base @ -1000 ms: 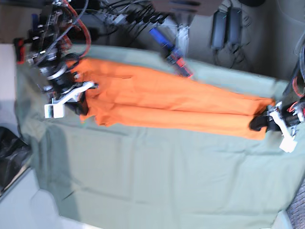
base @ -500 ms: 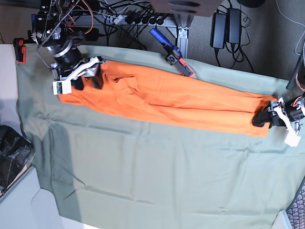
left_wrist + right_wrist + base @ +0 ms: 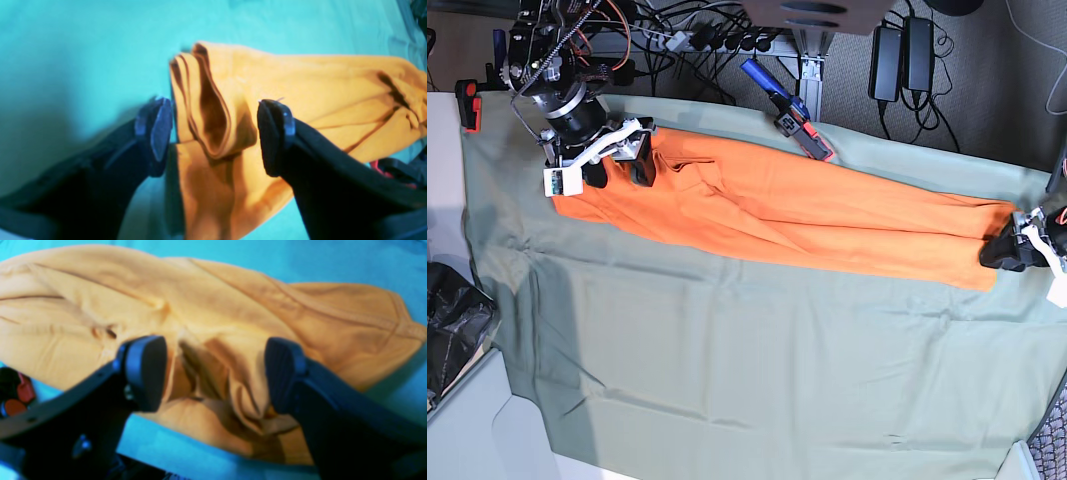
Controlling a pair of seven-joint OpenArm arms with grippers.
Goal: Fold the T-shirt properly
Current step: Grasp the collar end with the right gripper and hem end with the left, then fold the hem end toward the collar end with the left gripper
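The T-shirt [image 3: 777, 205] lies on the green cloth [image 3: 747, 370] as one long narrow band, sides already folded in. Both grippers, left [image 3: 213, 133] and right [image 3: 215, 373], stand released over its bunched ends. By my judgement, the crosswise folds remain.

Plain bright orange soft-fabric T-shirt [image 3: 797, 205] lay flat, folded lengthwise into a long narrow band, running diagonally across the sage-green cloth; both ends were bunched and wrinkled.
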